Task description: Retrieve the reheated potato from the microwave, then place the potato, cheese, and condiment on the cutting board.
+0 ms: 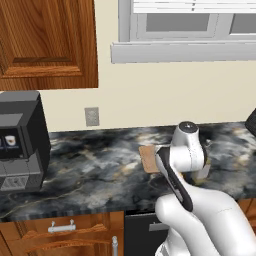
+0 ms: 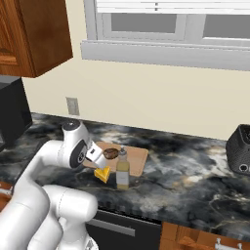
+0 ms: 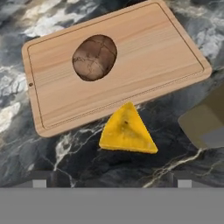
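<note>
Cheese point(image 3: 127, 131) lies beneath open jaws, beside cutting board point(image 3: 144, 52).

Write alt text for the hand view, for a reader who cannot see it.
A brown potato sits on a light wooden cutting board on a dark marbled counter. A yellow cheese wedge lies on the counter, its tip at the board's near edge. Part of a tan condiment bottle shows at the right edge, off the board.
</note>
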You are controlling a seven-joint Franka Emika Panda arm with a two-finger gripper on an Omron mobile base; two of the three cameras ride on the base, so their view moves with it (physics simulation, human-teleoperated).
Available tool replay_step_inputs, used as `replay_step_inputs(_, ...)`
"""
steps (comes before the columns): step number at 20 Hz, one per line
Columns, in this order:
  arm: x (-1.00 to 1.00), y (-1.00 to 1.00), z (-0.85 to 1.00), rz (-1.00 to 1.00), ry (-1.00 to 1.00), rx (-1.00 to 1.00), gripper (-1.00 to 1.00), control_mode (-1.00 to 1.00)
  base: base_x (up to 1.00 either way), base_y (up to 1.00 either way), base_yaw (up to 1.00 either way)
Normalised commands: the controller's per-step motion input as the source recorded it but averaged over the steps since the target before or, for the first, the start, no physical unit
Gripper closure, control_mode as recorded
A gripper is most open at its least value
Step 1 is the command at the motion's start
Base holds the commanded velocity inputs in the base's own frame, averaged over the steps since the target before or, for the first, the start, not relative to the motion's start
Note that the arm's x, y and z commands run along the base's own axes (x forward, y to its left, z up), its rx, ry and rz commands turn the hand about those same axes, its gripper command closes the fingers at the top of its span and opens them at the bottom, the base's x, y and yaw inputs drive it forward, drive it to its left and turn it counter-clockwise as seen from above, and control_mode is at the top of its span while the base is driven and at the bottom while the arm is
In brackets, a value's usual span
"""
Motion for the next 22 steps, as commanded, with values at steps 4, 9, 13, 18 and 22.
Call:
replay_step_inputs(4,0.0,-0.03,-0.54,0.0,0.0,0.0,-1.0,-1.0,0.0,0.0,0.0)
replay_step_inputs(9,0.06,-0.02,-0.53,0.0,0.0,-0.01,-1.0,-1.0,0.0,0.0,0.0)
replay_step_inputs(13,0.01,-0.05,-0.49,0.0,0.0,-0.04,-1.0,-1.0,0.0,0.0,0.0)
replay_step_inputs(18,0.0,-0.05,-0.47,0.0,0.0,-0.04,-1.0,-1.0,0.0,0.0,0.0)
replay_step_inputs(22,0.0,-0.08,-0.36,0.0,0.0,-0.04,-1.0,-1.0,0.0,0.0,0.0)
